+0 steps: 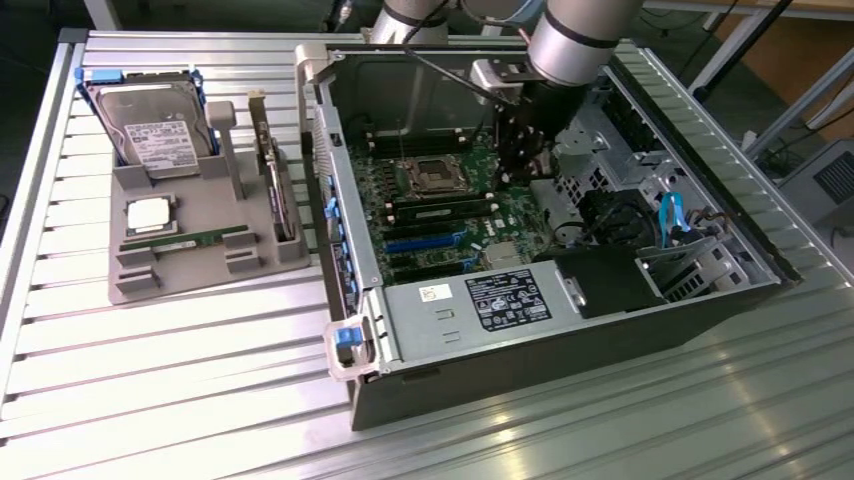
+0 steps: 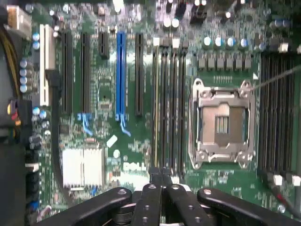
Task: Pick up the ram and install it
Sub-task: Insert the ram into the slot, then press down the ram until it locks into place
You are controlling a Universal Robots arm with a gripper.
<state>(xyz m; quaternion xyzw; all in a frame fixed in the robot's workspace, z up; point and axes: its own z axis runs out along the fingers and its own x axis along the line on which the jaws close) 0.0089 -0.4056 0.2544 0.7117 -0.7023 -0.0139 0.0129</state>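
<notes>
The pincer (image 2: 162, 181) hangs inside the computer case (image 1: 694, 300) with its fingers pressed together and empty, the memory slots (image 2: 168, 103) just below.

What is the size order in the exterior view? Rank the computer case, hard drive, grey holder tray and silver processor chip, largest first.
1. computer case
2. grey holder tray
3. hard drive
4. silver processor chip
The gaps are plain, so no two are in doubt.
</notes>
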